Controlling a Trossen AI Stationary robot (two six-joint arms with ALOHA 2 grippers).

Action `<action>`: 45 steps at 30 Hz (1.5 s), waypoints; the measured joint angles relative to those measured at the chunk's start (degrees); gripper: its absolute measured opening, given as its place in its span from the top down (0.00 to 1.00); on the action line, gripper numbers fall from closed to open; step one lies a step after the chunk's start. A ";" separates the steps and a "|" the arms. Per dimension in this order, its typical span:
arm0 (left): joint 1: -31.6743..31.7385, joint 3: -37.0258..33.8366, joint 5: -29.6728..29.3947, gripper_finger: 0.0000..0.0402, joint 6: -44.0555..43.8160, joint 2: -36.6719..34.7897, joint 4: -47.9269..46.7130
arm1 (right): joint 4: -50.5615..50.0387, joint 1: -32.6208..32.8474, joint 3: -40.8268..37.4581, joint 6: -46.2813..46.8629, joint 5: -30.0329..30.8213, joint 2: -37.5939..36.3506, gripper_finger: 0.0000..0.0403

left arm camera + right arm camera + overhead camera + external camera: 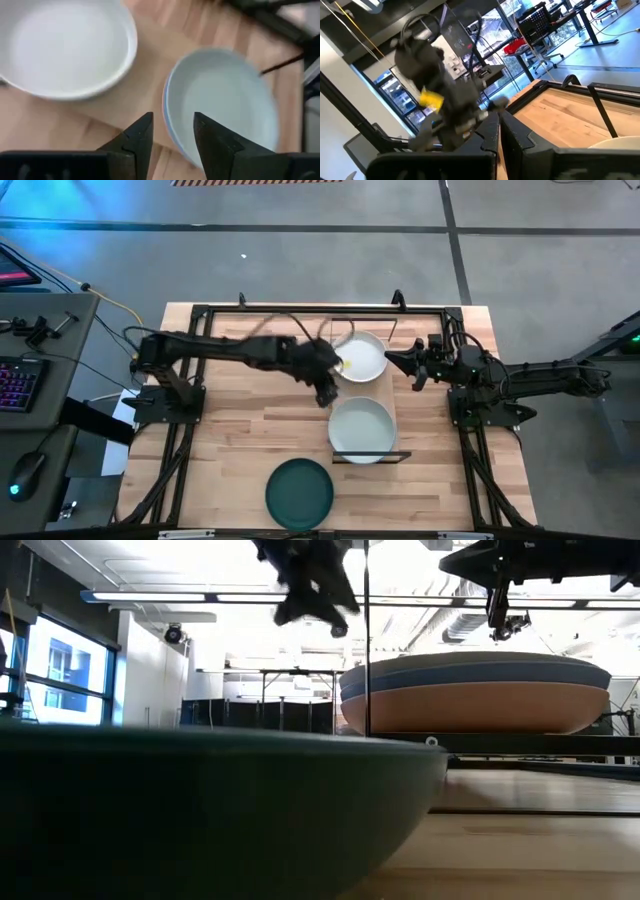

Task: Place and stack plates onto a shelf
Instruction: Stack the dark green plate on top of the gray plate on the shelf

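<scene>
The shelf carries two lots of plates. A white plate sits at its far end. At its near end a pale green plate tops a stack with a blue and a pink plate under it. A dark teal plate rests on the tabletop at the near edge. My left gripper is open and hovers above the left rim of the near stack. My right gripper is shut, level, just right of the white plate.
A black frame runs round the tabletop, and both arm bases sit at its sides. A keyboard and mouse lie on a side desk to the left. Bare wood lies left of the shelf.
</scene>
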 joint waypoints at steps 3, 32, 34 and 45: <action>1.42 -0.02 -0.39 0.67 1.57 -4.76 0.68 | 0.34 0.00 -0.02 0.99 -0.02 0.02 1.00; -2.85 -45.94 -9.42 0.67 -1.57 -45.74 49.88 | 5.24 0.13 -0.02 0.77 -0.28 0.10 1.00; -2.85 -45.94 -9.42 0.67 -1.57 -45.74 49.89 | 5.22 0.13 -0.02 0.83 -0.28 0.13 1.00; -2.86 -45.94 -9.11 0.67 -5.58 -45.45 49.39 | 5.22 0.13 -0.02 1.94 -0.28 0.12 1.00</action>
